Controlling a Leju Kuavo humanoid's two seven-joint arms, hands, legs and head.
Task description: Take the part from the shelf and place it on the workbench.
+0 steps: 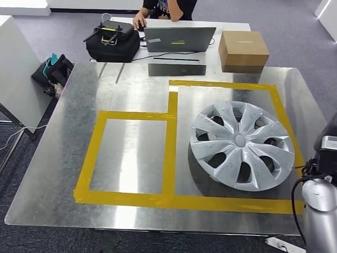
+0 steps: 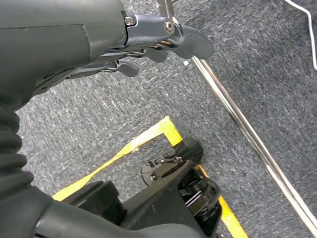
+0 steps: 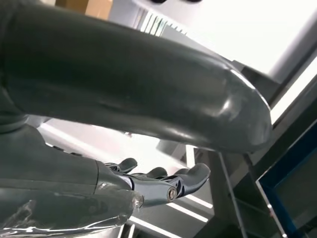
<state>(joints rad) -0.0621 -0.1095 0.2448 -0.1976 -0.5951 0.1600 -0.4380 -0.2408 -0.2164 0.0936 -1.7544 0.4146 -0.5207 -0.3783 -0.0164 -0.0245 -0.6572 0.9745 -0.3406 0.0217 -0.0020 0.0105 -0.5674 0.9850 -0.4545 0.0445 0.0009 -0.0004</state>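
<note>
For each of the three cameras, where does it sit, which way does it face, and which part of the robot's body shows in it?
Head view: high on the body, facing forward and down at the workbench with the wheel cover; right arm at the edge.
Left wrist view: behind the left hand, looking at carpet and yellow floor tape.
Right wrist view: behind the right hand, facing upward.
Shared: both wrist views show an empty hand.
</note>
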